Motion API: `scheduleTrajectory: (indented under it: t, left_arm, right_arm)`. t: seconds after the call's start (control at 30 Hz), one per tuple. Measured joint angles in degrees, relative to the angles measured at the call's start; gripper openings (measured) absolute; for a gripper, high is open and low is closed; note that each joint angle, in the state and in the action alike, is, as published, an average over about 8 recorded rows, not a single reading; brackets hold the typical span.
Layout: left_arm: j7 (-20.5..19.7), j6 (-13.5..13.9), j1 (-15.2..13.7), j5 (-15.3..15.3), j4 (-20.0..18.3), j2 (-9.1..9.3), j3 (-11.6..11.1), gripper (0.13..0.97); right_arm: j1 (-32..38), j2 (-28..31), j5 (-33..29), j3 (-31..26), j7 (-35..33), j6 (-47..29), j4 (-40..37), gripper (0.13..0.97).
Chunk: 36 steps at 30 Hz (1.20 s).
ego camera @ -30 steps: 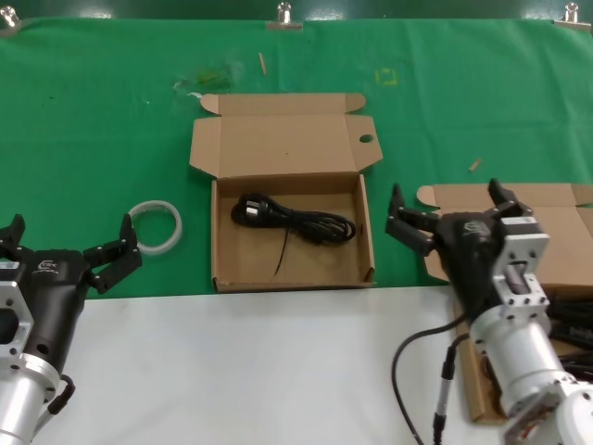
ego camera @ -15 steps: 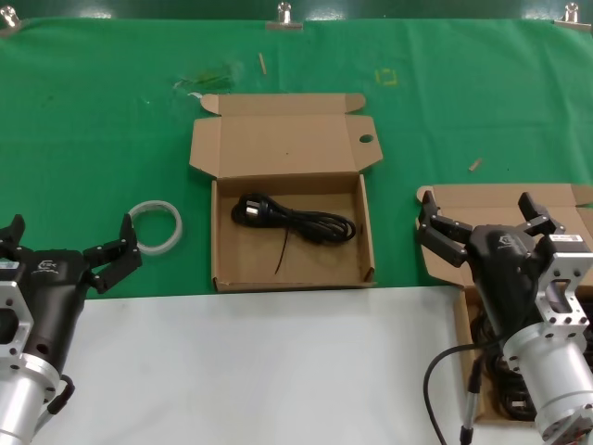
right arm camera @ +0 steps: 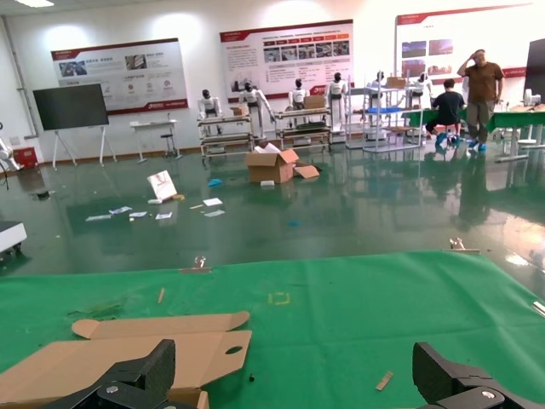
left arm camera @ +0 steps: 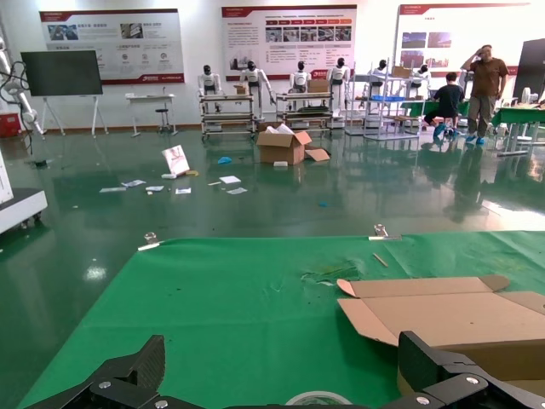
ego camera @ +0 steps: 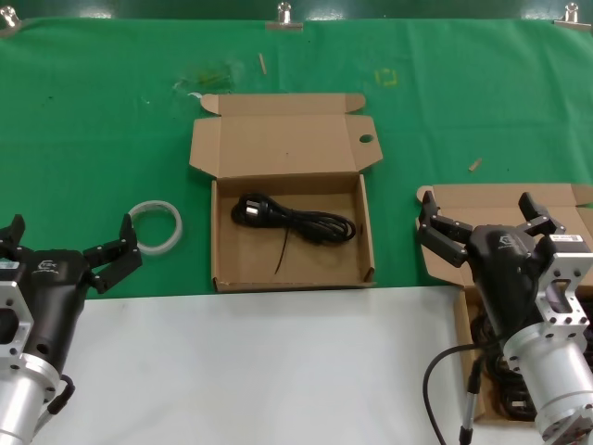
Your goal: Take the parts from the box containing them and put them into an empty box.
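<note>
Right gripper [ego camera: 486, 221] is hovering with fingers spread wide, holding nothing, over the box containing the parts [ego camera: 491, 198] at the table's right edge. More black cables [ego camera: 488, 336] are showing in that box beside the right arm, mostly hidden. Left gripper [ego camera: 67, 244] is sitting parked at the lower left, fingers also splayed open and empty, just beside the white ring [ego camera: 154, 226] on the green cloth [ego camera: 93, 120].

The box [ego camera: 290, 232] is lying mid-table with its lid folded back, the round hole [ego camera: 366, 139] in its right flap. One coiled black cable [ego camera: 293, 220] is already lying inside it, plug toward the left.

A small logo is showing on each gripper housing, unreadable. The wrist views are showing wall posters [right arm camera: 289, 55] in the hall behind, text too small to read.
</note>
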Motion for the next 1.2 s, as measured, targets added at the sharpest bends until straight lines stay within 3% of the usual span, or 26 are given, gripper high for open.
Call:
scheduleTrajectory:
  t: [1.2]
  left_arm:
    - [0.0, 0.0, 0.0, 0.0, 0.0, 0.0, 0.0, 0.965]
  right_arm:
    - [0.0, 0.0, 0.0, 0.0, 0.0, 0.0, 0.0, 0.966]
